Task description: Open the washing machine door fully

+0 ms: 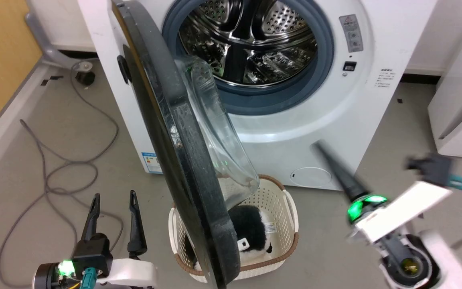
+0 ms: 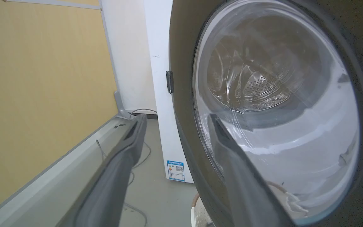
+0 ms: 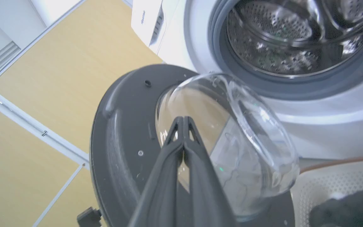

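Head view: the washing machine door stands about half open, edge-on, hinged left of the drum and above a basket. The left gripper is empty, its 2 fingers spread. The right gripper is blurred, probably pinched.

Left wrist view: the door looks rigid and heavy, its glossy rim likely slippery.

Right wrist view: the right fingers are pressed together, holding nothing. Push the rim, not the fragile glass bowl.

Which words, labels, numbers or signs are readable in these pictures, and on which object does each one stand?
Nothing is readable; every text is too small or blurred.
Grey warning label, washing machine front: unreadable.
Small printed lines, same front: unreadable.
Blue sticker, low on the machine: unreadable.
White tag on the plush toy in the basket: unreadable.
Blue mark on the white panel: blurred.
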